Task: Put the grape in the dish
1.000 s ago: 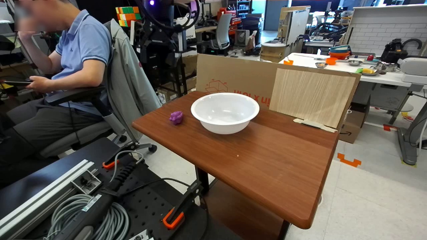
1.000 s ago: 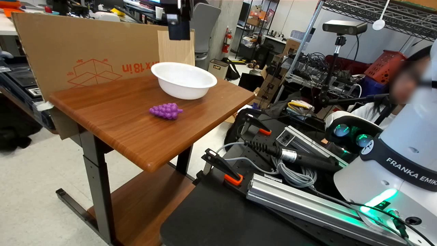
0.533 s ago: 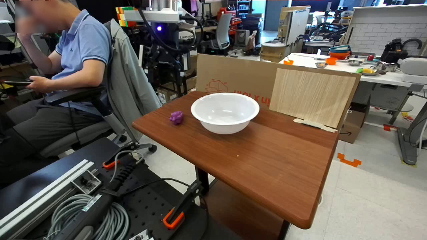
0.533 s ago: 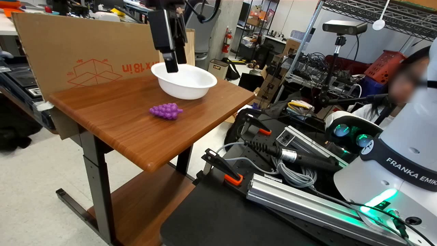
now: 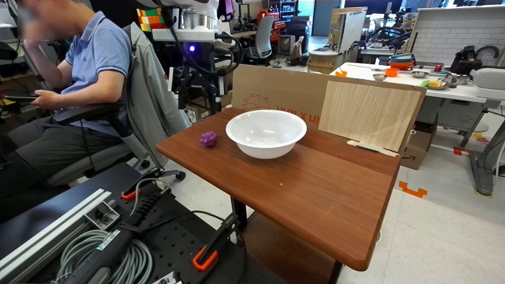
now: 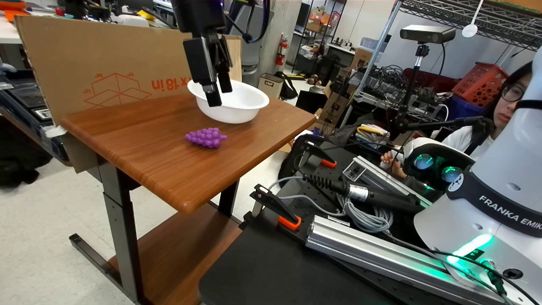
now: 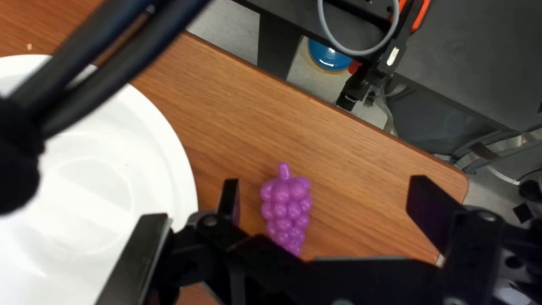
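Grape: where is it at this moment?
Below centre in the wrist view, the grape lies on the table, right of the dish and not touching it.

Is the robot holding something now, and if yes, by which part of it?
Nothing is held: the fingers are spread apart, and the purple grape lies on the wooden table, below them.

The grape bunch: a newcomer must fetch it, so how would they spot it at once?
Find the brown wood-grain table with cardboard standing along one edge. On it sits a wide white bowl. Beside that, not touching, lies the purple grape bunch: knobbly, stemmed, and far smaller than the smooth bowl.
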`<state>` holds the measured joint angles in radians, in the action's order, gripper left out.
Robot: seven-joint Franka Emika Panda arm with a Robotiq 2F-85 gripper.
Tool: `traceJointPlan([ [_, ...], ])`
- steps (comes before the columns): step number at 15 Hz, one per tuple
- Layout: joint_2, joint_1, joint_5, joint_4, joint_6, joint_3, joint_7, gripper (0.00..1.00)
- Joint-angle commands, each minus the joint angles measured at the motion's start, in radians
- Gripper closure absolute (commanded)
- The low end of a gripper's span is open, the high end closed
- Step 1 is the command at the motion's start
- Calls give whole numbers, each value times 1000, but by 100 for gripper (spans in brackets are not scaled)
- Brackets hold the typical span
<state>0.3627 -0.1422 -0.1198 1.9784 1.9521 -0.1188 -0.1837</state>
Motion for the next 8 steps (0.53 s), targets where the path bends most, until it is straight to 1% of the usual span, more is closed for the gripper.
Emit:
traceJointPlan([
  [1,-82,-2,-21,77,177,-2,52,0],
  [3,-117,-16,-40,134,304,-4,84,0],
  [5,-154,-36,-96,220,438,-4,105,0],
  [7,-148,-49,-136,263,491,-1,130,0],
  [8,-126,-52,-145,258,492,1,141,0],
])
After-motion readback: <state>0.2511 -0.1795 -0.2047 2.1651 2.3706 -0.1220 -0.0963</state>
